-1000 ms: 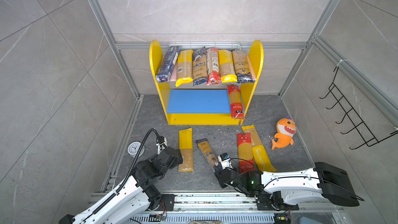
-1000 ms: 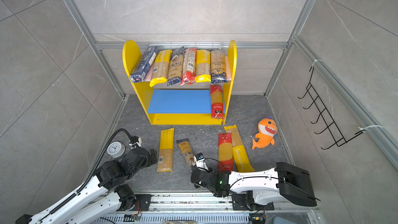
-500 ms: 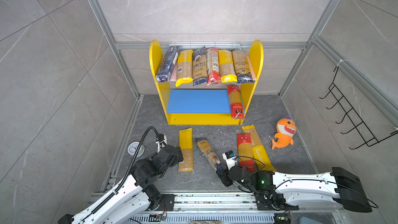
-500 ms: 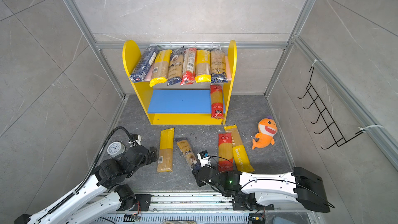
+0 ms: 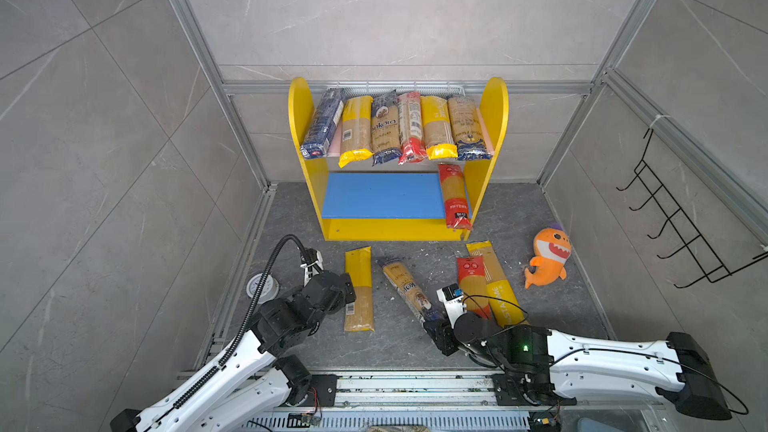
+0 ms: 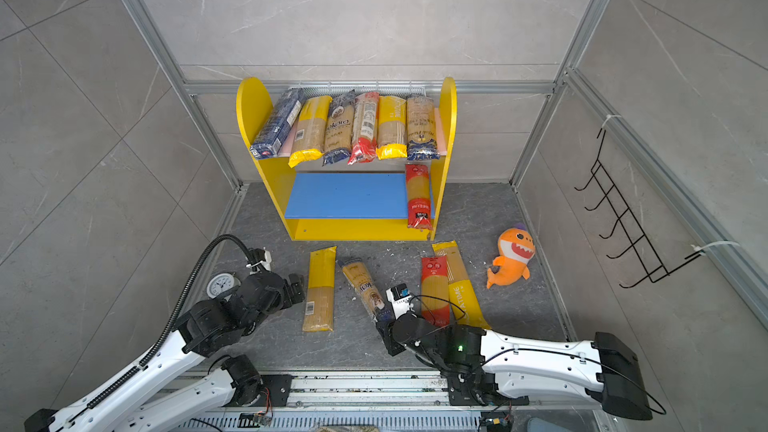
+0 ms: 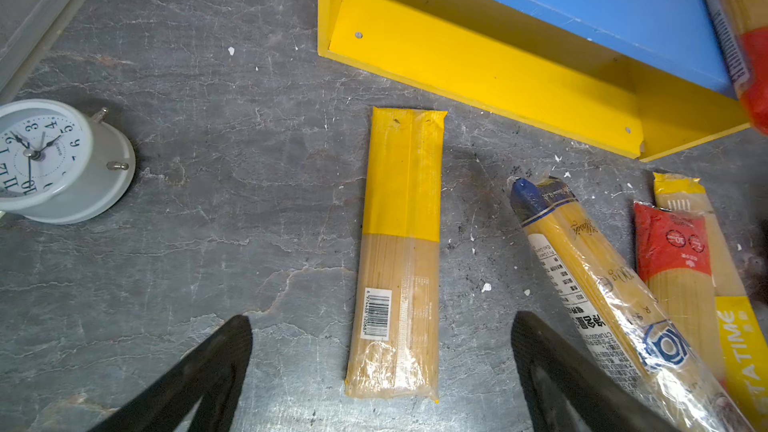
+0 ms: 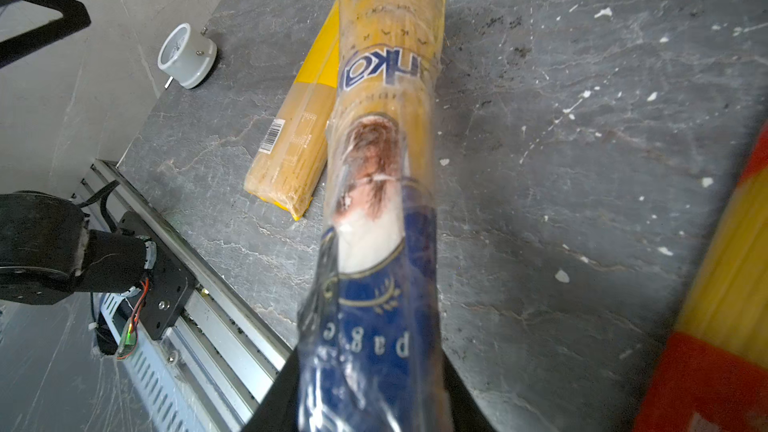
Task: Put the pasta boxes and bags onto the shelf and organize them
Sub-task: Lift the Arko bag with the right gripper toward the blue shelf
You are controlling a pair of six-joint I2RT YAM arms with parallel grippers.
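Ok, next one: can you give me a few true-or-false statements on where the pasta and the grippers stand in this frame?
1. The right gripper is shut on the navy-ended pasta bag. True.
2. The left gripper holds the yellow-ended pack. False: its jaws stand open and the pack lies on the floor.
3. The blue lower board carries one red-ended pack. True.
4. The shelf has nothing on its upper board. False: six packs lie side by side there.
5. The plush shark sits on the shelf. False: it is on the floor, right of the shelf.
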